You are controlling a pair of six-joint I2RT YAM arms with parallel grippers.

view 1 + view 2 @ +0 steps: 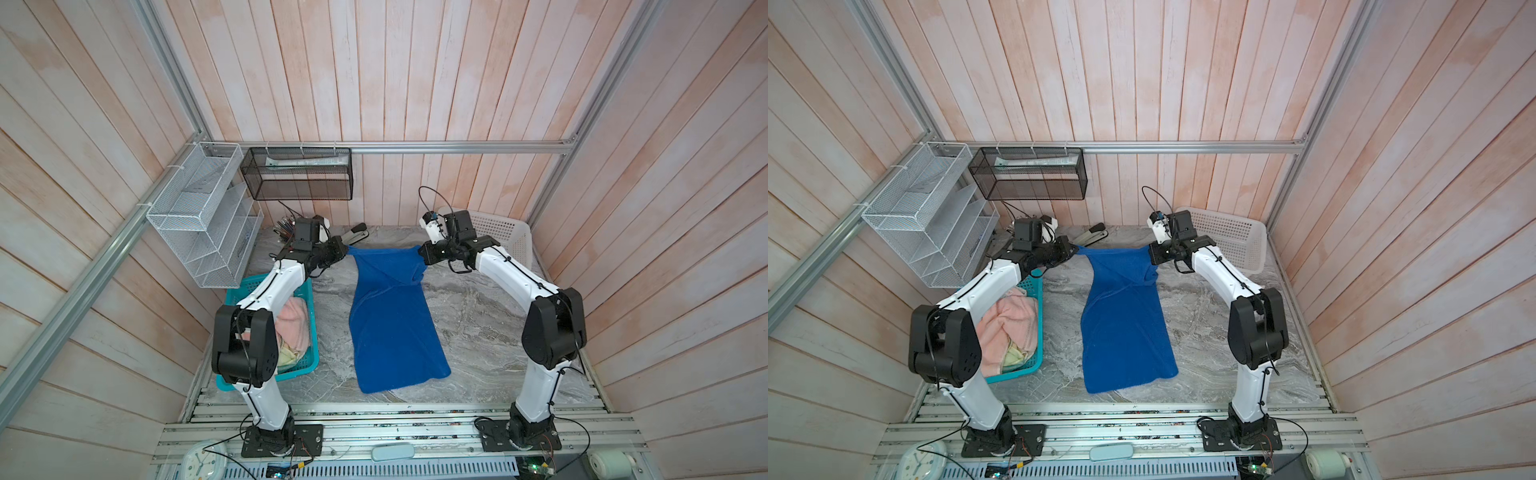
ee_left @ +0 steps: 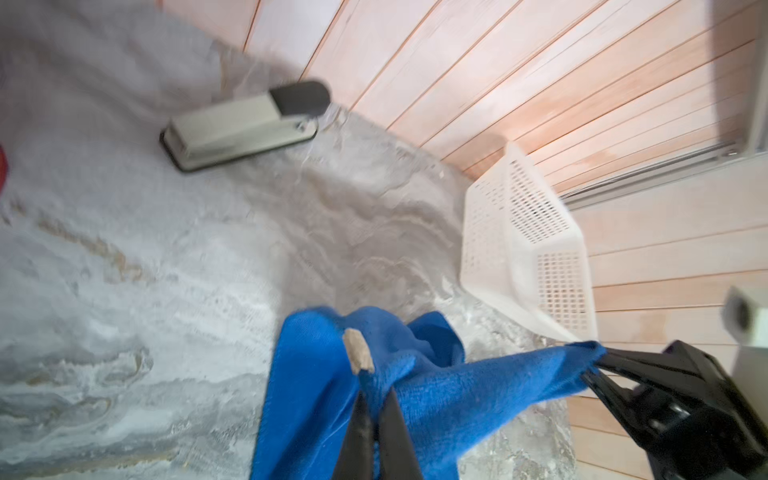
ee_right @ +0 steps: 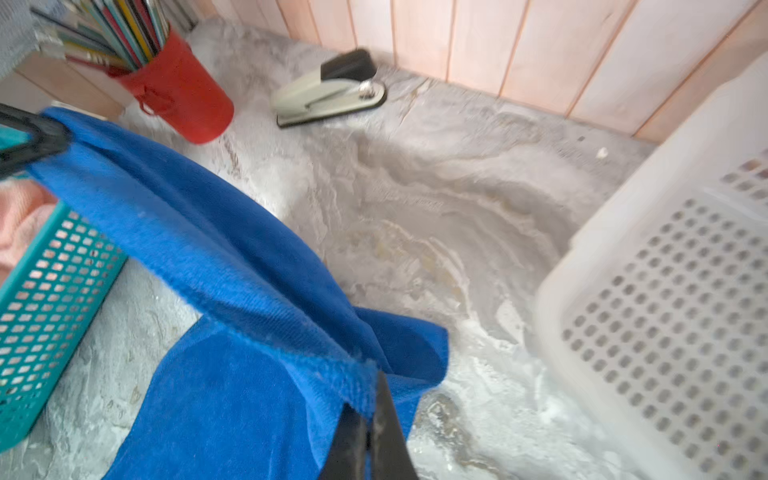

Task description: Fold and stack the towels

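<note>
The royal blue towel (image 1: 395, 324) (image 1: 1125, 324) lies lengthwise on the marble table, its far edge lifted and stretched between both grippers. My left gripper (image 1: 347, 249) (image 1: 1077, 248) (image 2: 376, 390) is shut on the far left corner, next to a beige tag (image 2: 357, 353). At the far right corner my right gripper (image 1: 419, 249) (image 1: 1149, 249) (image 3: 368, 395) is shut on the cloth, with a fold hanging below it. A salmon-pink towel (image 1: 293, 320) (image 1: 1011, 320) and a pale yellow towel (image 1: 286, 357) (image 1: 1015, 353) sit bunched in the teal basket (image 1: 313, 332) (image 1: 1040, 316) under my left arm.
A white basket (image 1: 507, 237) (image 2: 523, 249) (image 3: 665, 291) stands at the back right. A stapler (image 1: 357, 232) (image 2: 241, 129) (image 3: 328, 95) and a red pen cup (image 3: 183, 95) are along the back wall. Wire racks (image 1: 199, 216) hang on the left wall.
</note>
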